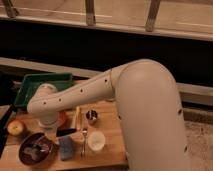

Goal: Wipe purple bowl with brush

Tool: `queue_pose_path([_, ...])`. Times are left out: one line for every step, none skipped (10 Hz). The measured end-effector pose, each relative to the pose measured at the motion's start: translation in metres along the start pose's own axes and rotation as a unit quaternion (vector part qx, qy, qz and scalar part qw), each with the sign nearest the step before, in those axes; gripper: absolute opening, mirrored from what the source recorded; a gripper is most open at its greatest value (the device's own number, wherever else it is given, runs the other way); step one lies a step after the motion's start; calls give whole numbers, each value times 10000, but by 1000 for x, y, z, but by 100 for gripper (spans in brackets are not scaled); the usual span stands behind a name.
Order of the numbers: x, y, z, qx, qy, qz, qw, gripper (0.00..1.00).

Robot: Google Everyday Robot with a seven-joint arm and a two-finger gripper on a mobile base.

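The purple bowl (36, 149) sits at the front left of the wooden table (112, 150), glossy and dark, with something pale inside it. My gripper (48, 128) hangs from the white arm (75, 94) just above and behind the bowl's far rim. A black brush-like handle (66, 132) sticks out to the right from the gripper's tip. I cannot tell whether the gripper holds it.
An apple (16, 128) lies left of the bowl. A blue sponge (66, 148), a fork (84, 139) and a white cup (96, 141) lie to its right. A metal cup (91, 116), an orange-red dish (62, 119) and a green tray (44, 84) stand behind.
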Motion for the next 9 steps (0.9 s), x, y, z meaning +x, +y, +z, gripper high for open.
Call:
queue_pose_path([9, -13, -4, 46, 30, 50, 10000, 0])
queue_pose_path([8, -21, -6, 73, 38, 28, 10000, 0])
queue_pose_path([1, -28, -6, 90, 57, -62, 9999, 0])
queue_pose_path([-10, -33, -5, 101, 40, -150, 9998, 0])
queue_pose_path([-25, -33, -3, 89, 53, -306, 9995, 0])
queue_pose_path([-36, -28, -1, 75, 44, -433, 9990, 0])
queue_pose_path([-47, -19, 2, 42, 38, -572, 9983, 0])
queue_pose_path([-54, -6, 7, -8, 49, -649, 9979, 0])
queue_pose_path([-55, 1, 9, -41, 48, -652, 9979, 0])
